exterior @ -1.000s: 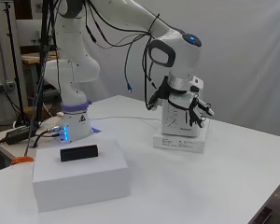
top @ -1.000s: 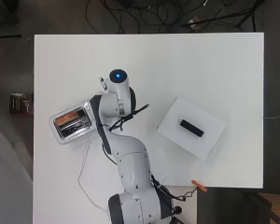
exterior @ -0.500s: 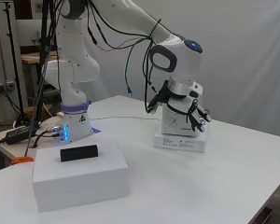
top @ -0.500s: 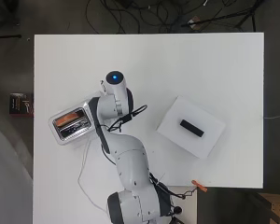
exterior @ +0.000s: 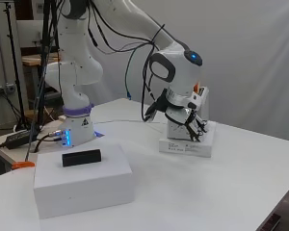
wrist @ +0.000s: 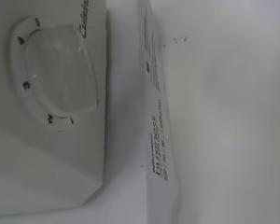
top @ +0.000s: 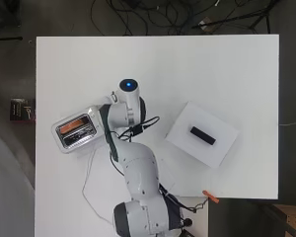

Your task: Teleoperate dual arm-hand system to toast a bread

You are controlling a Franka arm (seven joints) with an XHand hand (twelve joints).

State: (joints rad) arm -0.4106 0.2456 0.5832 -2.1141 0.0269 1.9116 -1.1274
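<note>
A white toaster [top: 74,132] lies left of the arm, with a brown slice of bread [top: 73,124] in its slot. In the side view the toaster [exterior: 202,108] stands on a flat white printed box [exterior: 188,146], and the bread's orange edge [exterior: 196,89] shows above it. My hand [exterior: 187,120] hangs at the toaster's near end face, open, with its black fingers [exterior: 195,131] pointing down against that face. The arm's wrist hides the hand from above. Up close, the wrist view shows the toaster's round dial [wrist: 56,79] and the printed box edge [wrist: 156,140].
A white box [top: 187,129] with a black block [top: 203,135] on top stands right of the arm, and nearest the camera in the side view [exterior: 82,185]. An orange item [top: 210,197] lies at the table's front edge. Thin cables [top: 91,170] trail beside the arm's base.
The wrist and hand have come down along the toaster's end, and the fingers now reach lower on it. Toaster, bread and white box have not moved.
</note>
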